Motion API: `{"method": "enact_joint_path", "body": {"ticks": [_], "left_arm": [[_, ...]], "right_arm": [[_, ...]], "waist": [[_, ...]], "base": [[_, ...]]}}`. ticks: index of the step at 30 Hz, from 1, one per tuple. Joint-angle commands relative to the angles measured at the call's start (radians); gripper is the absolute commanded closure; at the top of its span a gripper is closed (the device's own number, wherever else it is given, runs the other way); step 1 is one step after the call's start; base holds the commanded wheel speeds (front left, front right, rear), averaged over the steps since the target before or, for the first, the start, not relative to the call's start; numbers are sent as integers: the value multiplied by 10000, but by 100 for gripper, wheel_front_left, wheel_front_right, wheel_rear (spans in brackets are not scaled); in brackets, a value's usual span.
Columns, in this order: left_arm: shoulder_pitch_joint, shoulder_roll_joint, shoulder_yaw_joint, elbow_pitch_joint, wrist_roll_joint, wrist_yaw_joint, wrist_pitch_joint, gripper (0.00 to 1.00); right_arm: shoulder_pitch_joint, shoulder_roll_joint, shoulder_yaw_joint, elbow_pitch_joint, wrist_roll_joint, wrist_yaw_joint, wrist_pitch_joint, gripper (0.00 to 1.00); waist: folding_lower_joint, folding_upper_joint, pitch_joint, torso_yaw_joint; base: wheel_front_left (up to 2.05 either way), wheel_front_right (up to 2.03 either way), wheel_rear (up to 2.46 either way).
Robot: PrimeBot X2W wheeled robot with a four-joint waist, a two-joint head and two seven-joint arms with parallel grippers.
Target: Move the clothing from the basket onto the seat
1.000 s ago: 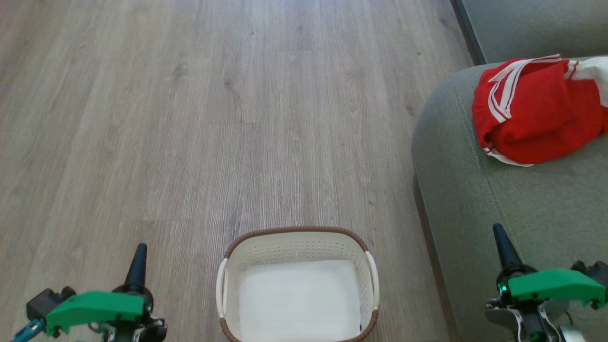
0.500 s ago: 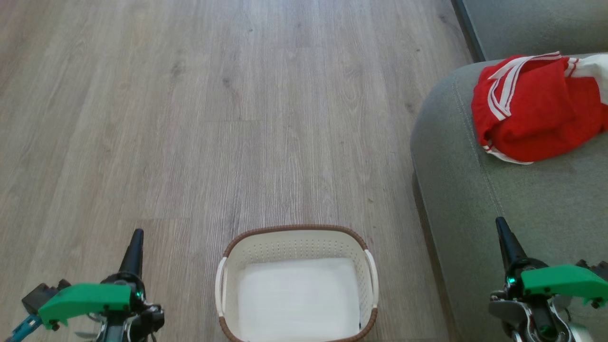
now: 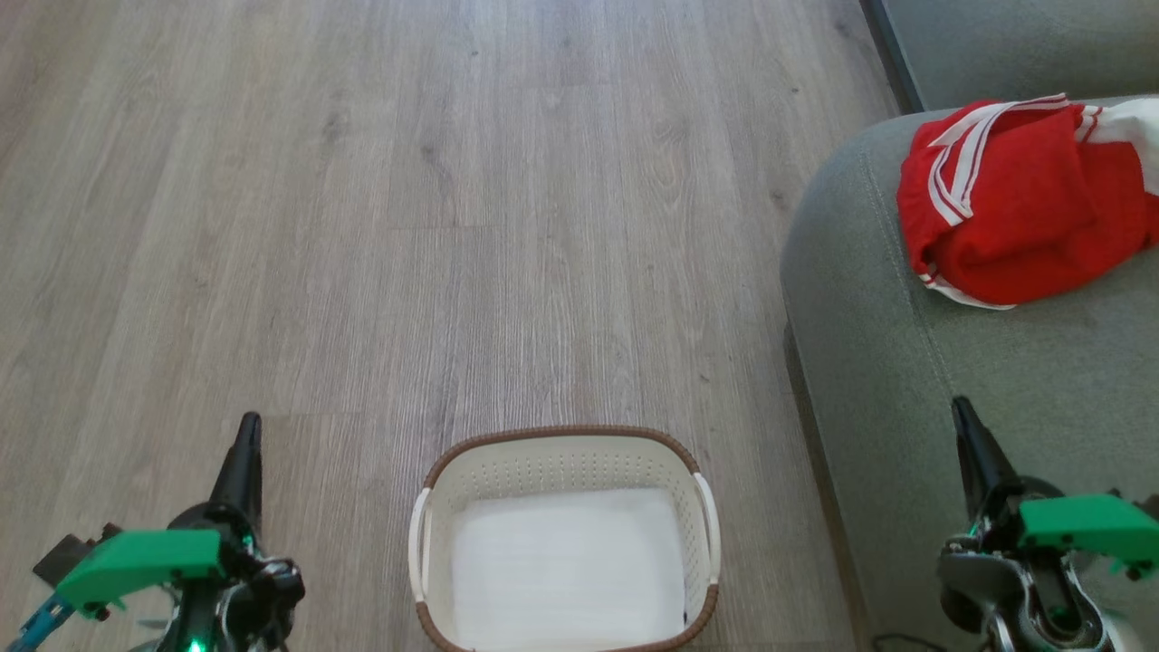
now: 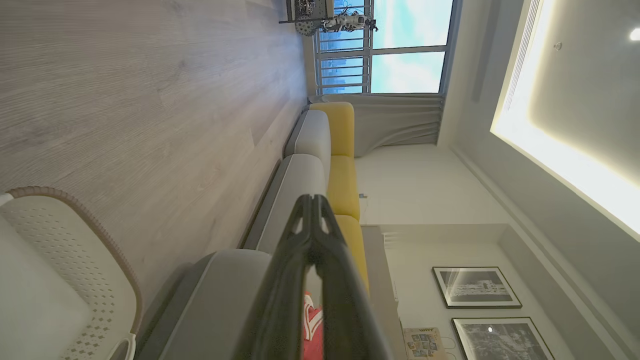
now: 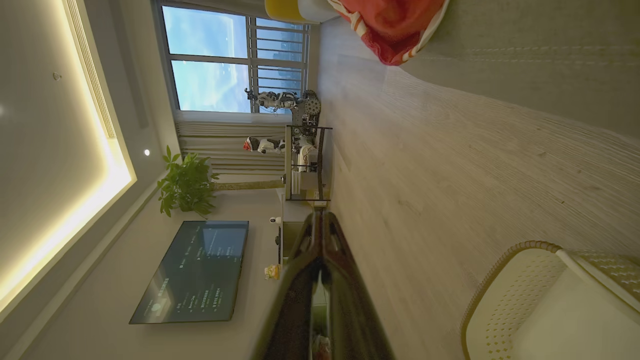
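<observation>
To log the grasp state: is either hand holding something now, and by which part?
Nothing is held. The left hand and the right hand are shut and empty; the clothing lies on the seat.

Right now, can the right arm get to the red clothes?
Probably yes, with a stretch: the right gripper hangs over the seat, and only bare cushion lies between it and the clothes.

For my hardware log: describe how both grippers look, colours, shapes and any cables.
The left gripper and right gripper each end in long, dark, glossy fingers tapering to a slim point. Behind these sits a bright green angular cover over black and silver metal parts. A teal-blue connector sticks out beside the left one.
</observation>
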Motion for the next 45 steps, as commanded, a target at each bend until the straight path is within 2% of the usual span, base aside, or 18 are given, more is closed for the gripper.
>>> {"method": "enact_joint_path", "body": {"ticks": [1, 45], "left_arm": [[-589, 34, 471, -265, -233, -105, 101, 100], [-624, -8, 559, -264, -370, -155, 179, 100]], "right_arm": [[-541, -38, 147, -419, 265, -2, 142, 100], [-555, -37, 131, -433, 464, -2, 191, 100]], "waist": [[0, 0, 4, -2], [0, 0, 11, -7]], "base": [[0, 0, 0], [0, 0, 0]]}}
